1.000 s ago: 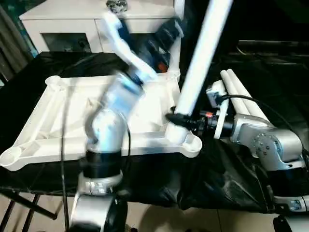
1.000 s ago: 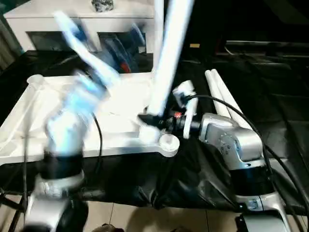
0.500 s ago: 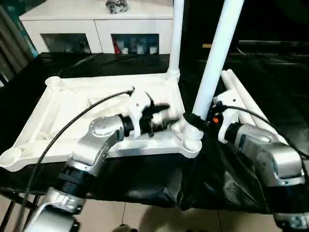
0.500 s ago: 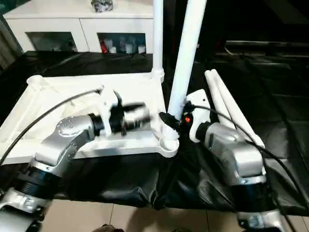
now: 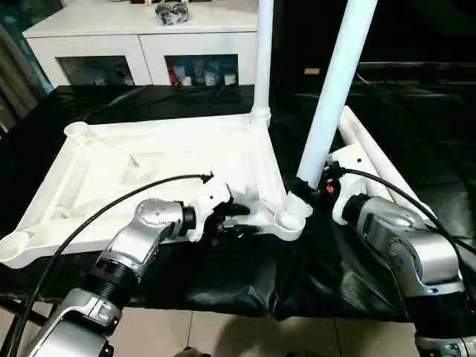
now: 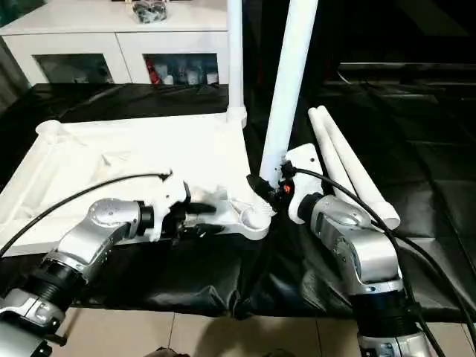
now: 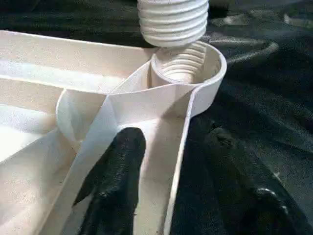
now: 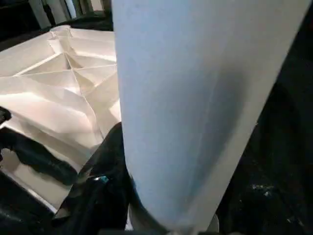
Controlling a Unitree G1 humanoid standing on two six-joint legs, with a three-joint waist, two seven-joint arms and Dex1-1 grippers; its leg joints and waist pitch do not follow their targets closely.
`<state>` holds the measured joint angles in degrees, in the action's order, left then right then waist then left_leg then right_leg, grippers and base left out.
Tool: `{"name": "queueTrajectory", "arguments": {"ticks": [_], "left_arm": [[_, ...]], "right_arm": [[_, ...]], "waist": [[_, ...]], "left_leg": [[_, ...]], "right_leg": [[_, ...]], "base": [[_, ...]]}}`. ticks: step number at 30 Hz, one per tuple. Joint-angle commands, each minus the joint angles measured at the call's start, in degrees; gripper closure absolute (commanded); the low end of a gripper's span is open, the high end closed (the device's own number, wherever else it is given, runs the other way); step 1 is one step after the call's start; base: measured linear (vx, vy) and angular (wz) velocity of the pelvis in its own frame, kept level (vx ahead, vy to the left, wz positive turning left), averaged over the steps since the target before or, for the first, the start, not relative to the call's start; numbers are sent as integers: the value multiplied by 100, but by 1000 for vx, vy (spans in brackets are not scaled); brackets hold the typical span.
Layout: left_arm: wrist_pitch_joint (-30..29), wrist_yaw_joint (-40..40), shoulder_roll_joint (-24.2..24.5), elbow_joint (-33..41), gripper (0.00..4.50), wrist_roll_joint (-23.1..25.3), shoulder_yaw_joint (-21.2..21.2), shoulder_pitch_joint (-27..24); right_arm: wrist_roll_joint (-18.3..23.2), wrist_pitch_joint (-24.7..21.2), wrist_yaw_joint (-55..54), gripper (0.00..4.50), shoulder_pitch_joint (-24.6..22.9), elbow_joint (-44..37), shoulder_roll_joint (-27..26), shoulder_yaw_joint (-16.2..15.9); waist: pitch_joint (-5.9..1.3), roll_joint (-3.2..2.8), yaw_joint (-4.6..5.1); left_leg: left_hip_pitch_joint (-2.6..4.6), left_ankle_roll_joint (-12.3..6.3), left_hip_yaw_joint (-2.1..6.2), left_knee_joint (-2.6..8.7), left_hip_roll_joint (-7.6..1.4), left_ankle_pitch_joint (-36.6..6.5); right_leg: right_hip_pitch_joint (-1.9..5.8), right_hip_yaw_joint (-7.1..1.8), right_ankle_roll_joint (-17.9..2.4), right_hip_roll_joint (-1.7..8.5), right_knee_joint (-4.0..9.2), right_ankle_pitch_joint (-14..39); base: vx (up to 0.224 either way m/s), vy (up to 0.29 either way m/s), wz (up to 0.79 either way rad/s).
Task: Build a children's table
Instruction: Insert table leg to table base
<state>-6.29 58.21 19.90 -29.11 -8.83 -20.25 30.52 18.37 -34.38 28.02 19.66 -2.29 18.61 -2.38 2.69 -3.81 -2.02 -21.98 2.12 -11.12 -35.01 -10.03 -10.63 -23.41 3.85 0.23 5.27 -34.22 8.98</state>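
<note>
While I look down over my arms, I see the white tabletop point(image 5: 149, 171) lying upside down on the black table point(image 5: 416, 126), ribs up. Its far left round socket point(image 5: 76, 129) and near left socket point(image 5: 15, 248) have nothing in them. My left hand point(image 5: 239, 221) grips the near edge of the tabletop, one black finger point(image 7: 115, 181) inside the rim and one outside. The far right socket holds one upright leg point(image 5: 262, 52). Right of my left hand, the near right socket point(image 7: 188, 66) holds nothing; the screw end of a second leg point(image 5: 338, 82) hangs just above it. My right hand point(image 5: 306, 186) is closed around that leg low down. Two more legs point(image 6: 346, 167) lie side by side on the table at the right.
</note>
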Motion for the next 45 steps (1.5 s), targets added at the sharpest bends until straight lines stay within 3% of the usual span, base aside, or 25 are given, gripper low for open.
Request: {"name": "queueTrajectory", "arguments": {"ticks": [1,2,5,12,23,27,34,35,38,41,44,45], "left_arm": [[114,97,63,-128,260,83,-60,164],[114,97,63,-128,285,83,-60,164],[281,184,68,-326,295,184,-90,228],[728,487,72,-834,375,436,-173,457],[1167,763,104,-1559,445,829,-315,807],[1241,881,106,-1751,449,880,-275,916],[768,1251,-78,-1496,450,392,22,893],[664,1211,-132,-1427,450,332,65,874],[478,997,-260,-1317,450,317,109,828],[252,378,-497,-1251,450,434,161,737],[-31,75,-684,-923,450,479,179,520],[-172,-77,-728,-821,450,541,178,467]], "right_arm": [[2,162,43,261,-44,-220,-23,-8],[2,162,43,261,-44,-220,-23,-8],[5,150,66,261,-54,-232,-25,-9],[2,145,123,261,-38,-212,5,-20],[0,149,194,261,-32,-204,44,-38],[-10,152,273,261,10,-165,80,-73],[93,18,866,261,76,-101,345,-302],[72,35,941,261,75,-76,396,-336],[-9,137,1035,261,106,107,458,-345],[-76,256,1114,261,189,444,507,-302],[-115,365,1181,261,284,717,537,-272],[-126,392,1203,261,304,781,549,-274]], "waist": [[-401,23,-4],[-400,29,-3],[-403,32,1],[-403,27,-6],[-393,28,-1],[-391,29,-3],[-405,32,-10],[-408,56,-16],[-415,53,-40],[-407,95,-46],[-396,111,-50],[-397,148,-47]], "left_leg": [[112,41,155,455,-244,-1501],[116,29,148,450,-240,-1496],[106,-5,149,447,-238,-1450],[108,-33,148,449,-240,-1424],[110,5,157,462,-245,-1543],[119,-2,152,458,-245,-1579],[108,-78,148,444,-254,-1450],[103,-114,142,437,-258,-1383],[100,-189,139,427,-275,-1246],[97,-234,126,408,-263,-1261],[89,-267,122,409,-258,-1215],[80,-275,123,406,-263,-1188]], "right_leg": [[276,-227,-1080,294,417,1712],[271,-226,-1092,289,418,1694],[286,-227,-1115,291,412,1639],[285,-228,-1162,300,420,1586],[288,-228,-1131,313,436,1780],[280,-229,-1157,319,445,1830],[305,-227,-1286,321,412,1583],[308,-228,-1336,322,403,1477],[312,-228,-1421,327,378,1317],[311,-225,-1427,337,393,1463],[313,-223,-1290,326,431,1713],[322,-224,-1291,336,427,1717]], "base": [[0,0,0],[0,0,0],[0,0,0],[0,0,0],[0,0,0],[0,0,0],[0,0,0],[0,0,0],[0,0,0],[0,0,0],[0,0,0],[0,0,0]]}}
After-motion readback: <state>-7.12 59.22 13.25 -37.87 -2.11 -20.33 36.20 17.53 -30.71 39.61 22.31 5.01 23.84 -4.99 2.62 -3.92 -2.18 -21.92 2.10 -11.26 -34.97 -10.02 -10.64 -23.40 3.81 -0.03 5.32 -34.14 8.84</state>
